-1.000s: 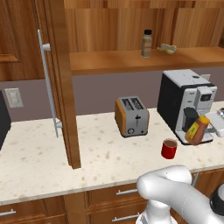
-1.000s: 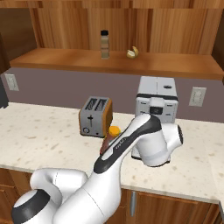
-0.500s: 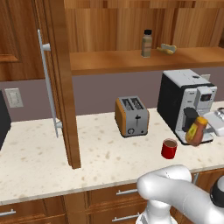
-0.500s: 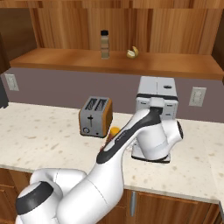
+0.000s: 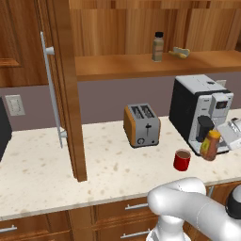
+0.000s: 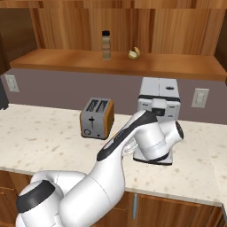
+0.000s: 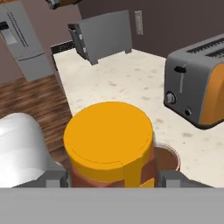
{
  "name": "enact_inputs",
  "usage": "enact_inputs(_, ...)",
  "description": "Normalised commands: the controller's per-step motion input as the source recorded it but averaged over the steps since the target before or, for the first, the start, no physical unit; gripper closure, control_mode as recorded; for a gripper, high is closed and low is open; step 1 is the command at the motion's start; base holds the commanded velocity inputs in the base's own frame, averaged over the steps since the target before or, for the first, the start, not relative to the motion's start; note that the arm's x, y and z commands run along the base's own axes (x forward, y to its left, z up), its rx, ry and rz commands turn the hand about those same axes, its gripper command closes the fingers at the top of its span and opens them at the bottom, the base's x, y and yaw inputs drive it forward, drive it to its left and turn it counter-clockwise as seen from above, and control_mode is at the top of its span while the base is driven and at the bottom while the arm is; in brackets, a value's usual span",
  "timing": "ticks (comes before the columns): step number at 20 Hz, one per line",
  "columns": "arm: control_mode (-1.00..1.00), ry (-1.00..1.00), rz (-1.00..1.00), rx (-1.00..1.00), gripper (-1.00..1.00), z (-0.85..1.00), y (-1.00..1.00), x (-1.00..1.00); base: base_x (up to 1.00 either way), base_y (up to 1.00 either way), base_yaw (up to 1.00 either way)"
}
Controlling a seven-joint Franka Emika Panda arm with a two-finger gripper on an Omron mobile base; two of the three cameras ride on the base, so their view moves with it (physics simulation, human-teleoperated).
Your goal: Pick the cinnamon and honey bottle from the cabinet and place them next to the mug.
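The honey bottle [image 5: 210, 145], amber with a yellow cap [image 7: 109, 135], is held in my gripper [image 7: 111, 180], whose fingers [image 7: 52, 179] are shut on its sides. It hangs slightly tilted in front of the coffee machine, just right of the red mug [image 5: 181, 160]. In the hand view the mug [image 7: 169, 158] shows right behind the bottle. The cinnamon [image 5: 158, 47], slim with a dark cap, stands upright on the cabinet shelf [image 5: 117, 66], and it shows as well in the right base view [image 6: 106, 45]. The cabinet door [image 5: 63, 89] stands open.
An orange toaster [image 5: 142, 124] sits left of the mug on the speckled counter [image 5: 103, 169]. The coffee machine [image 5: 197, 108] stands at the back right. A small yellow item [image 5: 180, 52] lies on the shelf beside the cinnamon. Drawers run below the counter edge.
The honey bottle has sunk a little toward the counter beside the mug, still in my gripper. The arm has swung slightly forward in the right base view.
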Motion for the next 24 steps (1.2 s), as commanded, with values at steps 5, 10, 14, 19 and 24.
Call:
enact_inputs(5, -1.00, -0.01, -0.05, -0.02, 1.00, -0.40, -0.08, 0.02, 0.00, 0.00, 0.00)
enact_inputs(10, -1.00, -0.03, -0.04, 0.00, 1.00, -0.40, 0.00, 0.00, 0.00, 0.00, 0.00)
enact_inputs(14, -1.00, -0.01, -0.04, 0.00, 1.00, -0.28, 0.00, 0.02, 0.00, 0.00, 0.00)
enact_inputs(19, -1.00, 0.00, -0.04, -0.03, 1.00, -0.15, 0.00, 0.27, 0.00, 0.00, 0.00)
enact_inputs(24, -1.00, 0.00, -0.03, -0.02, 1.00, -0.12, 0.00, 0.33, 0.00, 0.00, 0.00)
